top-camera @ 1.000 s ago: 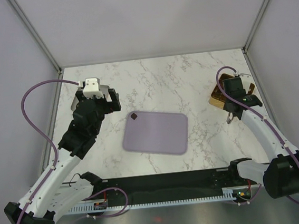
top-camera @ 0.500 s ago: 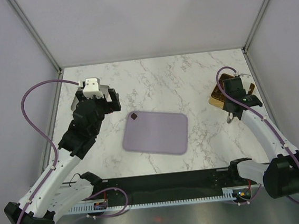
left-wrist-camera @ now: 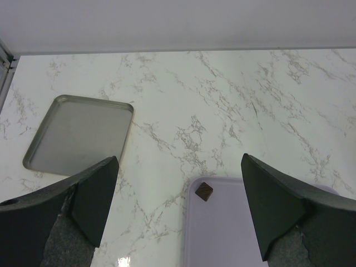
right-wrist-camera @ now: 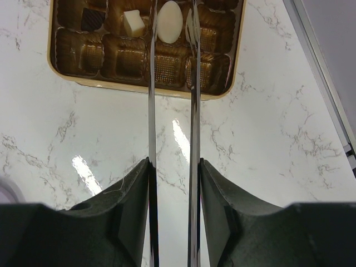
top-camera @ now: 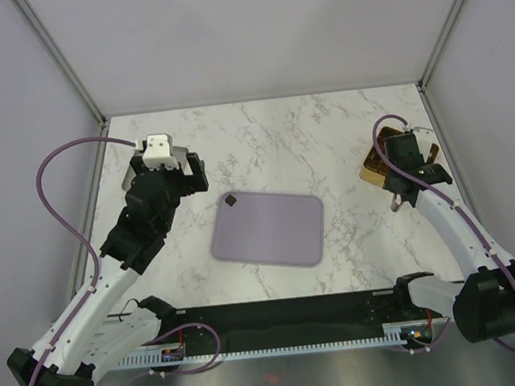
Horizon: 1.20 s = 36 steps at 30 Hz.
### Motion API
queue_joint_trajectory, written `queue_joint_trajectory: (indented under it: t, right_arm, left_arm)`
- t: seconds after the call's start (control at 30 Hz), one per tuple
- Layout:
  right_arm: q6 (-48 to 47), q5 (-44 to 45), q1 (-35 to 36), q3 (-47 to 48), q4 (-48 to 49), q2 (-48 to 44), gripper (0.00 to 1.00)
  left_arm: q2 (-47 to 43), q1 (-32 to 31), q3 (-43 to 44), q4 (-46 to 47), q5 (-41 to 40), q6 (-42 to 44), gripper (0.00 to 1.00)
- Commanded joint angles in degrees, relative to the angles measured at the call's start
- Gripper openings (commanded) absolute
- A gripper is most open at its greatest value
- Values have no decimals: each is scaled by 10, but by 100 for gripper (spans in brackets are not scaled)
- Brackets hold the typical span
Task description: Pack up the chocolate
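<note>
One dark brown square chocolate (top-camera: 230,201) on the far-left corner of the smooth lilac tray (top-camera: 280,236). More pieces, a cream oval, a cream block and a dark square, in the ribbed gold box (right-wrist-camera: 125,58) at far right. Over that box, thin metal tongs (right-wrist-camera: 192,111), pinched in the right gripper (right-wrist-camera: 173,167), arm reaching forward. Left gripper (left-wrist-camera: 178,167) spread wide, empty, left of the tray. No visible shift since a second ago.

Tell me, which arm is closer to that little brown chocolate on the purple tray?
Left. The left tool hovers open just left of the chocolate in the far-left corner of the tray; the right tool, gripping tongs, is off to the right at the gold box.
</note>
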Motion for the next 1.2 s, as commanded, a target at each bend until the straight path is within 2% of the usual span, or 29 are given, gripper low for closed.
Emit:
queue_joint_trajectory:
  t: [0.0,0.33,0.5,0.8,0.87,1.07,1.17]
  right_arm:
    - [-1,8,-2,2,17,-15,47]
    - [-5,-11,7,21,17,-32,48]
    - [-16,-12,77,44,25,-43,47]
    - [-37,-122,255,29,119,-10,47]
    - [-36,-106,285,29,133,0,47]
    - [-25,-86,297,38,134,11,45]
    - [-38,-145,302,42,141,26,45]
  left_arm:
    - [-6,1,15,8,-5,15,100]
    - [-7,1,14,8,-5,15,100]
    - [-6,1,15,8,-5,15,100]
    - [-5,1,14,8,-12,17,100]
    - [-4,1,14,7,-12,17,100]
    - [-2,1,15,8,-12,17,100]
    - [-3,1,15,9,-12,17,100]
